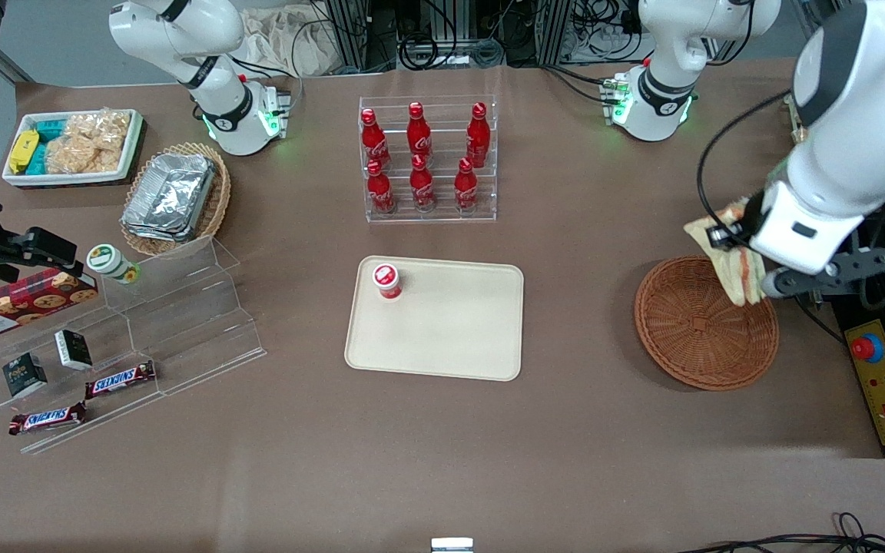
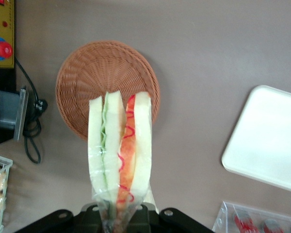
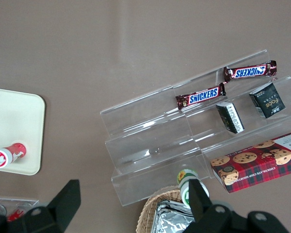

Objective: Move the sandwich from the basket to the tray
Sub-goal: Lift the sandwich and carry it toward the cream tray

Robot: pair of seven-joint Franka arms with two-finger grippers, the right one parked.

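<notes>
Left wrist view: sandwich (image 2: 120, 155) is clamped at its base by the gripper (image 2: 119, 218), fingers closed on it, and held in the air above the basket (image 2: 82, 77). Tray (image 1: 450, 338) is well apart from the basket, with a red-capped bottle (image 1: 386, 280) on it.

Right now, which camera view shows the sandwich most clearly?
The left wrist view: the sandwich hangs from the gripper, shut on it, above the basket, with its bread and filling layers plain. The front view shows only part of the sandwich, half hidden by the arm. The right wrist view does not show it.
</notes>
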